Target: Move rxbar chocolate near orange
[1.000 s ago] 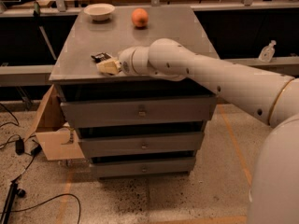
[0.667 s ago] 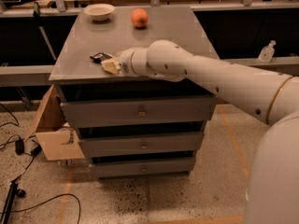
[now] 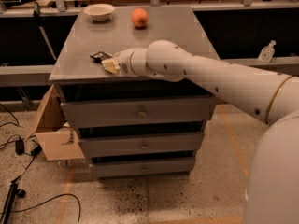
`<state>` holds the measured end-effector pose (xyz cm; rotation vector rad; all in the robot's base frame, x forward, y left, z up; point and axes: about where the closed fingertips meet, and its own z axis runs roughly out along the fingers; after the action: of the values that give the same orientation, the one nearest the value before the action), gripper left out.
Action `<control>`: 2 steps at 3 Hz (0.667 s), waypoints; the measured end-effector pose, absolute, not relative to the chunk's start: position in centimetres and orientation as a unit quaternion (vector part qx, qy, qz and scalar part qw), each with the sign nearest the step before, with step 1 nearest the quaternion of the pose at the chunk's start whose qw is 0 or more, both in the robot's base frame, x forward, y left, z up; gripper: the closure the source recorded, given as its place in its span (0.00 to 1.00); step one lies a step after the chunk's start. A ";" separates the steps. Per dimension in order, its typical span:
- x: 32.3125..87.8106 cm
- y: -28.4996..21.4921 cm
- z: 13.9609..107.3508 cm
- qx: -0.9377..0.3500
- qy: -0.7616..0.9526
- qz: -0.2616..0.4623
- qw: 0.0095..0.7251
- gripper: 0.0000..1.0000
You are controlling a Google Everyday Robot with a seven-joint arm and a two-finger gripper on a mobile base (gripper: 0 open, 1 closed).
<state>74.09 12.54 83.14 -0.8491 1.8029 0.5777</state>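
Note:
The rxbar chocolate point(image 3: 99, 56) is a small dark flat bar lying near the front left of the grey cabinet top point(image 3: 163, 36). The gripper point(image 3: 110, 64) is at the end of the white arm, low over the top, right beside the bar on its right and touching or nearly touching it. The orange point(image 3: 139, 17) sits at the back middle of the top, far from the bar.
A shallow white bowl point(image 3: 99, 11) stands at the back left of the top. The cabinet has three drawers point(image 3: 140, 111) below. An open cardboard box point(image 3: 56, 134) and cables lie on the floor at the left. A bottle point(image 3: 266, 52) stands at the right.
The gripper has stayed by the bar at the front left; no clear movement of the bar, orange or bowl.

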 end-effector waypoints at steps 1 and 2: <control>74.1 12.5 83.1 -0.352 0.748 0.240 0.508 1.00; 74.1 12.5 83.1 -0.352 0.748 0.240 0.508 1.00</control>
<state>74.09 12.55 83.14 -0.8492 1.8029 0.5776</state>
